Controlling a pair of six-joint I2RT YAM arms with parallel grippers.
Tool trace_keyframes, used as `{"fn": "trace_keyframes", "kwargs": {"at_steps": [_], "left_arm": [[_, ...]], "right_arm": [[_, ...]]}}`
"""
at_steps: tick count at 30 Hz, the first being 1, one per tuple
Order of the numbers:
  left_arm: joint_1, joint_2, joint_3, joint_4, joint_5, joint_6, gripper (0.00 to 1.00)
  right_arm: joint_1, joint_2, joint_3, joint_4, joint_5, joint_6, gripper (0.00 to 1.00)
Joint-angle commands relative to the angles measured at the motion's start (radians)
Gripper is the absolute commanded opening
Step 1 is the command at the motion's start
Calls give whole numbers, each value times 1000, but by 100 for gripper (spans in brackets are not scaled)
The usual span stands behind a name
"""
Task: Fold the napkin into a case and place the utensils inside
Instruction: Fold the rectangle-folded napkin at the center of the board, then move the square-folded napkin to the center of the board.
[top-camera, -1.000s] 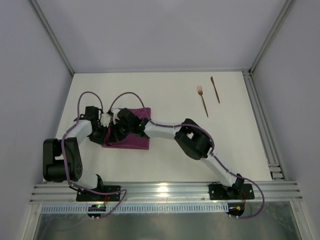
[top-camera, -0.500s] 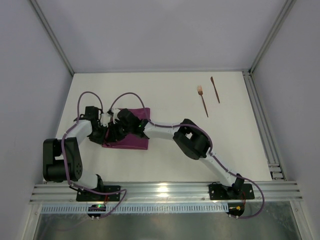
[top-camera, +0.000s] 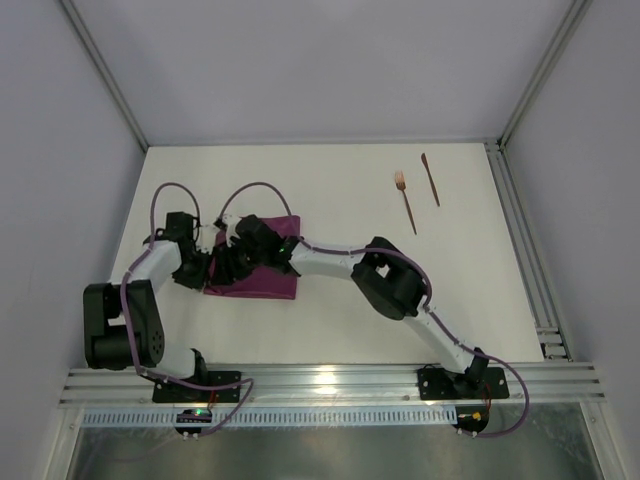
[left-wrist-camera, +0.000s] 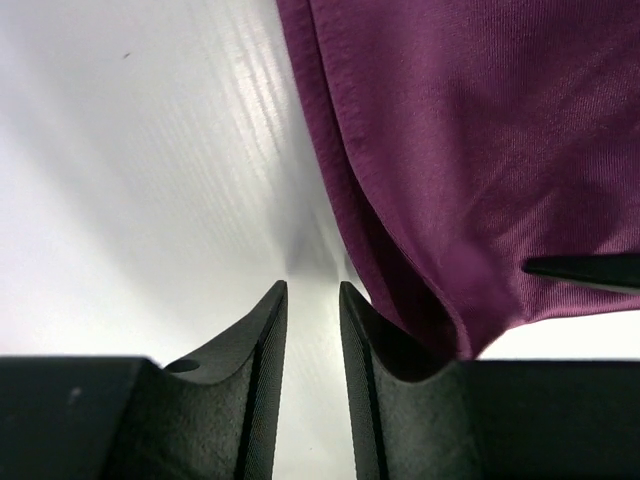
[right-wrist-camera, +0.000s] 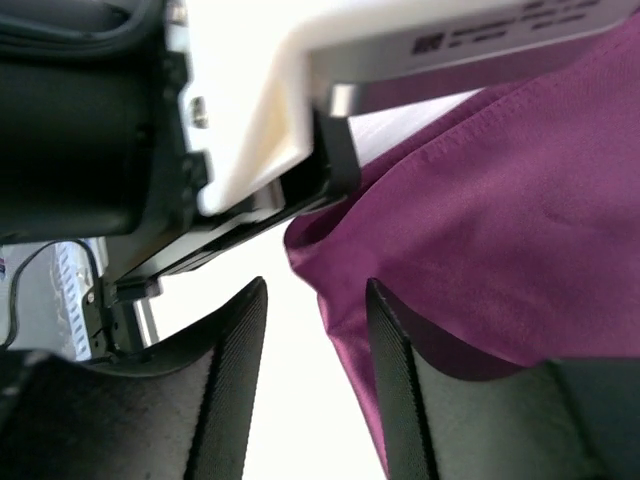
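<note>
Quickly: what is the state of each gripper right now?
Left gripper: open only slightly, nothing between its fingers, napkin beside it.
Right gripper: open, holding nothing.

I count one napkin (top-camera: 270, 283) on the tabletop (top-camera: 340, 320), a single magenta-purple cloth. Beyond it there is one copper-coloured fork (top-camera: 406, 203) and one matching knife (top-camera: 430, 180), two slim pieces in all. I have two arms, my left arm (top-camera: 150, 262) and my right arm (top-camera: 330, 258). One purple cable loops above each, the left cable (top-camera: 175, 186) and the right cable (top-camera: 255, 186), so two cables. I have two sets of jaws, one per arm. Each set has two fingers: a pair shows in the left wrist view (left-wrist-camera: 255, 400) and a pair in the right wrist view (right-wrist-camera: 225, 400), four fingers together.
</note>
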Motion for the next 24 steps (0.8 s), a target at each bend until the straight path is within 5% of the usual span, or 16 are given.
{"fn": "trace_keyframes", "kwargs": {"at_steps": [1, 9, 13, 18, 24], "left_arm": [[8, -59, 44, -32, -41, -13, 31], [6, -104, 80, -68, -35, -39, 36], [5, -139, 92, -95, 115, -13, 35], [-33, -168, 57, -57, 131, 13, 33], [-61, -32, 8, -25, 25, 44, 21]], "right_arm": [[5, -152, -9, -1, 13, -58, 50], [-2, -311, -147, -56, 40, -133, 54], [-36, -437, -316, -57, 92, -136, 50], [-85, -468, -494, -51, 108, -117, 27], [-110, -453, -635, 19, 94, -77, 12]]}}
